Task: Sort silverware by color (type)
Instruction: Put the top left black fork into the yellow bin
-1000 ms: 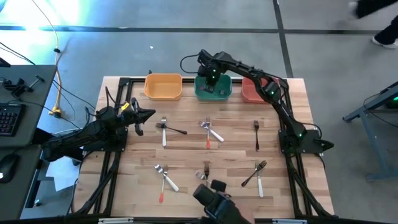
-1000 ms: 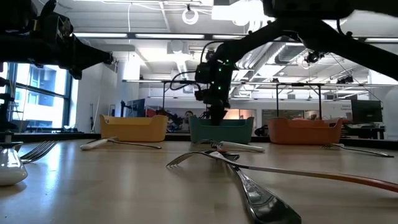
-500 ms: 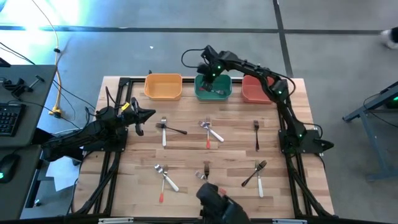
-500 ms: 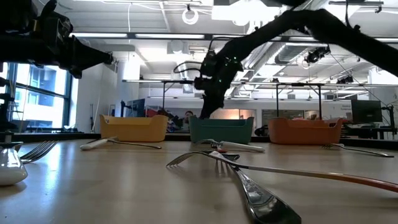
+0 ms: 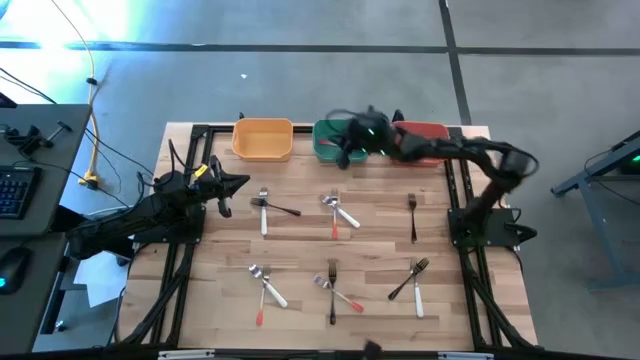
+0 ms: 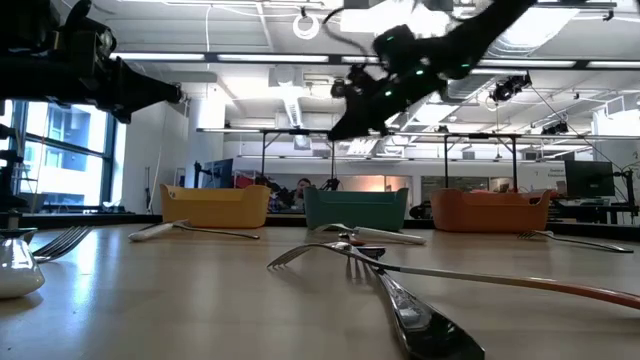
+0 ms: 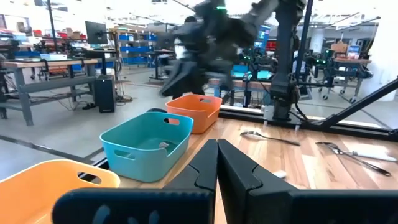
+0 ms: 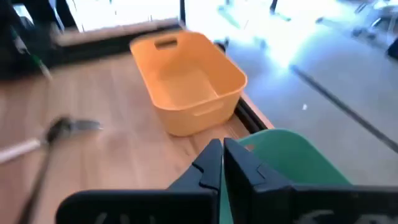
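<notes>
A pale wooden plank desk [image 5: 300,240] with a black frame stands on a grey floor, with a workshop of benches and ceiling lights behind it. Along its near edge lie scattered metal-headed forks and spoons: a white- and red-handled pair [image 5: 263,288], a crossed black and red-orange pair [image 5: 333,290], and a black fork over a white-handled one [image 5: 412,280]. Farther in sit a white-handled fork crossed by a black-handled piece [image 5: 268,209], a white and red-orange pair [image 5: 337,212], and a lone black-handled fork [image 5: 412,216]. At the left side the left end effector [image 5: 238,184] hovers over the desk edge, fingers pressed together on nothing. At the far edge stand three plastic bins: yellow [image 5: 262,139], green [image 5: 325,140] and red [image 5: 428,140]. The right end effector [image 5: 340,154] hangs above the green bin's front rim, its fingers clenched and empty in the wrist view, the arm crossing over the red bin.
</notes>
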{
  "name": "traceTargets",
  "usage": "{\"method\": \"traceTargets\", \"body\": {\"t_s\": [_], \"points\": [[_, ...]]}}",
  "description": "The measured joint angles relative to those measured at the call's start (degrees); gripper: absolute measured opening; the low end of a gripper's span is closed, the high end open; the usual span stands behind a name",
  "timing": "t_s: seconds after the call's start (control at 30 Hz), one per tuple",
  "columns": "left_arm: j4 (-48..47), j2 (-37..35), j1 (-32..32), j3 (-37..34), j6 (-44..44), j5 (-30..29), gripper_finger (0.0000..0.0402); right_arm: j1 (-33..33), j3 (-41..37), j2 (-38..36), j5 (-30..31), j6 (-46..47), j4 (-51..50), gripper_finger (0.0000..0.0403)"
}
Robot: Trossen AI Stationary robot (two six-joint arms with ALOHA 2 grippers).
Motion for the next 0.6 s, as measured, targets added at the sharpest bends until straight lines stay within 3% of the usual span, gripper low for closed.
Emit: {"method": "traceTargets", "body": {"t_s": [0.27,0.6], "points": [[0.0,4.9,0.0,0.0,-0.2,2.0,0.0,6.6,-20.6,-12.8,1.7,8.1,13.5,0.0],[-0.5,20.7,0.0,3.4,-2.3,3.5,0.0,11.4,-26.5,-16.1,1.8,8.9,13.7,0.0]]}}
